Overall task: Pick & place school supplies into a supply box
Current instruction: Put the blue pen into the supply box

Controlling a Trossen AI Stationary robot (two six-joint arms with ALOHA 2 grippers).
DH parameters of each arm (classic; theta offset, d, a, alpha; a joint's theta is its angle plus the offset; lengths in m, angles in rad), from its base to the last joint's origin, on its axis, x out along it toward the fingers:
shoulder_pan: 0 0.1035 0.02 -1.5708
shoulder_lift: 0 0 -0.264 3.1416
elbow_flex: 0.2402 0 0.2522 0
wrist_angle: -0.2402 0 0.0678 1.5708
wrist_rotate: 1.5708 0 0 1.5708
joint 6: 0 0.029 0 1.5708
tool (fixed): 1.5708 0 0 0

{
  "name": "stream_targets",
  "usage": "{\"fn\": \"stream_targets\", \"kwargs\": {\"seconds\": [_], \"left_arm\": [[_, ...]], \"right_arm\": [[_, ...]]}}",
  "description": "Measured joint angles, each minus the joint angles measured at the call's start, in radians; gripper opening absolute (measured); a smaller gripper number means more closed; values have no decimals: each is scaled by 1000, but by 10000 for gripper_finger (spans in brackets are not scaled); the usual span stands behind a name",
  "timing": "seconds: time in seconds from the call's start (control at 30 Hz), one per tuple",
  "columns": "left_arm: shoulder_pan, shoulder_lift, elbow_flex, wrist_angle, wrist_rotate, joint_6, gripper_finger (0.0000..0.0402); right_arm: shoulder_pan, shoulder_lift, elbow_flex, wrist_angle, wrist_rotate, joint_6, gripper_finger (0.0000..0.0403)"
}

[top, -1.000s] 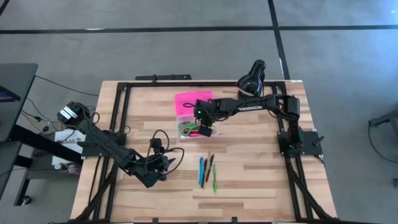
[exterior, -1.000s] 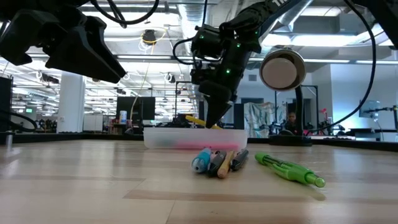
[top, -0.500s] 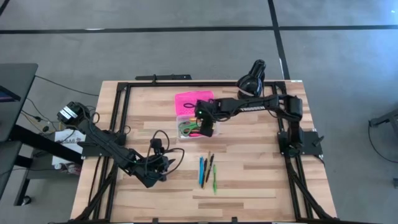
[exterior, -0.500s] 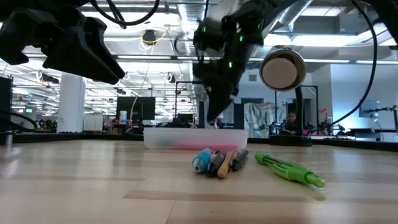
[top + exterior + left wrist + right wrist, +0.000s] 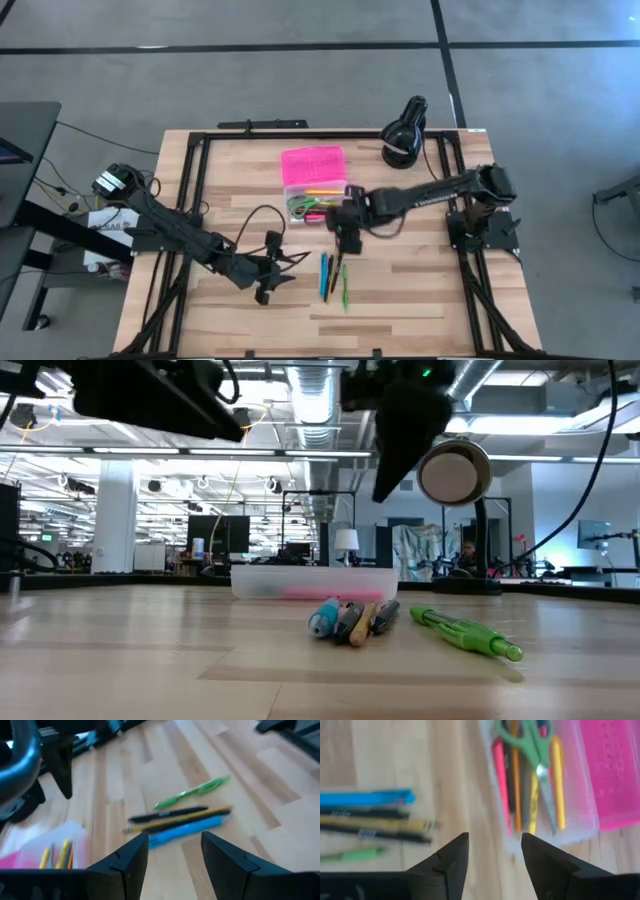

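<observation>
The supply box's clear base (image 5: 310,205) holds green-handled scissors (image 5: 530,745) and several pens; its pink lid (image 5: 312,162) lies open on the far side. A blue pen (image 5: 323,275), two dark pens and a green pen (image 5: 346,288) lie side by side on the table nearer the front. My right gripper (image 5: 343,243) hangs open above the table between the box and these pens, pointing steeply down, with nothing between its fingers (image 5: 492,851). My left gripper (image 5: 283,280) is open to the left of the pens and faces them (image 5: 175,847).
A black round lamp (image 5: 403,130) stands at the far right of the table. Black frame rails run along the table's left, right and far edges. Bare wood lies to the right of the pens and along the near edge (image 5: 420,300).
My right gripper has risen out of the supply box and swung toward the table's near edge, ending above the spot between box and loose pens. My left gripper has shifted a little toward the pens and turned toward them. The pens on the table have stayed put.
</observation>
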Motion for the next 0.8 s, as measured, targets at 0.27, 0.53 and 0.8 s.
{"fn": "stream_targets", "kwargs": {"seconds": [0.27, 0.53, 0.8], "left_arm": [[101, 81, 0, 129, 192, 121, 179], [156, 248, 0, 339, 245, 159, 179], [186, 374, 66, 417, 296, 96, 179]], "right_arm": [[200, 0, 0, -126, 149, 216, 161], [428, 0, 0, -134, 339, 381, 155], [638, 0, -12, -137, 576, 598, 152]]}}
